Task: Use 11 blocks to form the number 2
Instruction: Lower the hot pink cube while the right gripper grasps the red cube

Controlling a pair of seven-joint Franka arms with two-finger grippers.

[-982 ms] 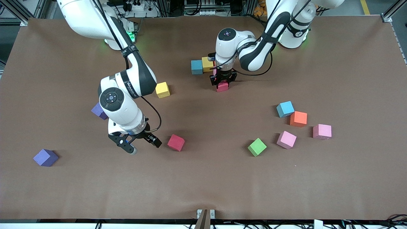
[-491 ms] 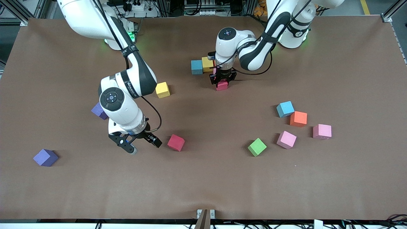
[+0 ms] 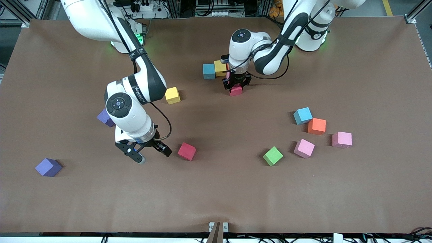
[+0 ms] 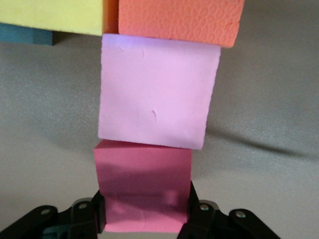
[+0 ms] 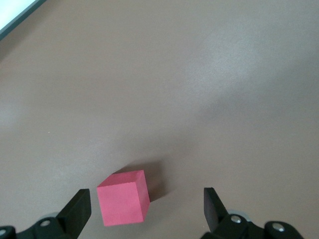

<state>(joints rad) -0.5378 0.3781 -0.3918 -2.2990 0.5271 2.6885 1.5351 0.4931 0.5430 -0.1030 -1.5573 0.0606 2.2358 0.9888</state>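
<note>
**Left gripper sets a red block into the digit's right-hand column**

The left gripper is down at the table near the robots' edge, its jaws clasped on the sides of a red block. The right gripper hangs spread wide and empty well above the table toward the right arm's end, beside a second red block, and appears to wait.

The brown table carries the loose blocks: 2 purple and 1 yellow toward the right arm's end; blue, orange, 2 pink and green toward the left arm's end.

The number 2 is about half built: a blue block touching a yellow one, the rest hidden under the arm. The step in hand looks like placement. Next, the jaws should let go and lift straight up without dragging the block.

The left wrist view shows what the front view hides: the held red block sits tight against a pink block, which touches an orange one. The right wrist view shows its red block between the spread fingers, untouched.
</note>
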